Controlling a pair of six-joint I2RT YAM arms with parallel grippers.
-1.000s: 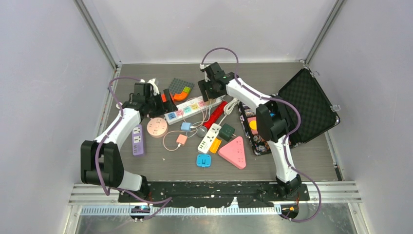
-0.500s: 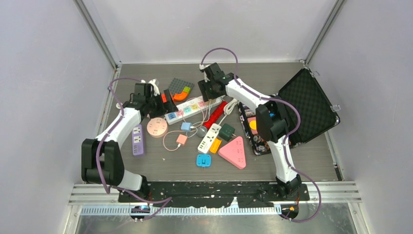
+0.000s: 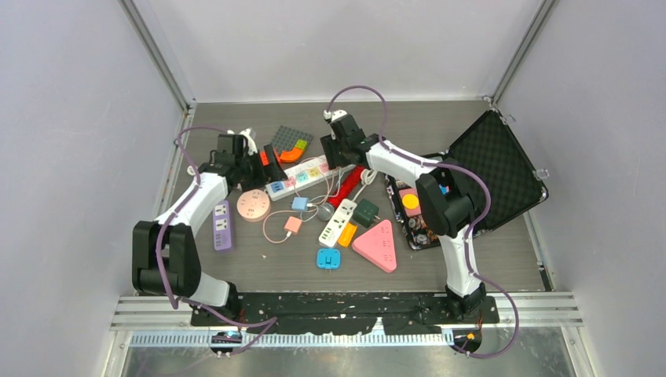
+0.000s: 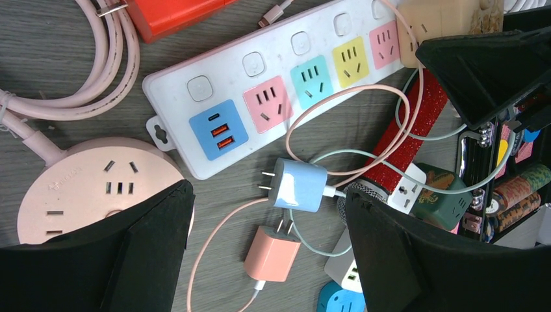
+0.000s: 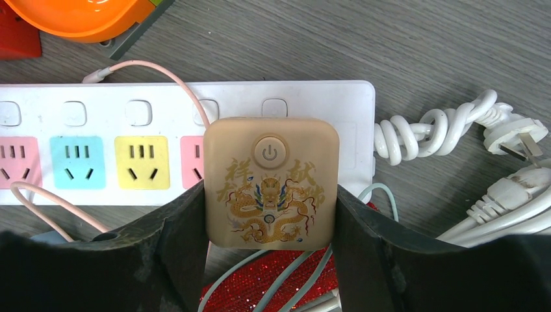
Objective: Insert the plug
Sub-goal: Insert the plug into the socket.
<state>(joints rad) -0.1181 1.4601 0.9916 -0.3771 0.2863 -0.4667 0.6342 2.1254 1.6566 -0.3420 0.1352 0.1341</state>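
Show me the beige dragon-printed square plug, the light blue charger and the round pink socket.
Beige dragon-printed square plug [image 5: 271,184]: right wrist view, printed face.
Light blue charger [image 4: 297,185]: left wrist view, body.
Round pink socket [image 4: 91,201]: left wrist view, top.

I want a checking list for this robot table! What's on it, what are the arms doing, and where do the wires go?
Surface: grey wood-grain table, crowded in the middle.
Job's things: beige dragon plug sits on one end of the white power strip; cannot tell if it is fully seated.
Clutter: round pink socket hub, blue charger, pink charger, pink triangular strip, purple strip, open black case.
End effectors: left end effector open, above the chargers; right end effector closed on both sides of the dragon plug.
Cables: pink cable loops across the strip; white coiled cord lies beside it.
Surroundings: plain grey walls; nothing else seen.
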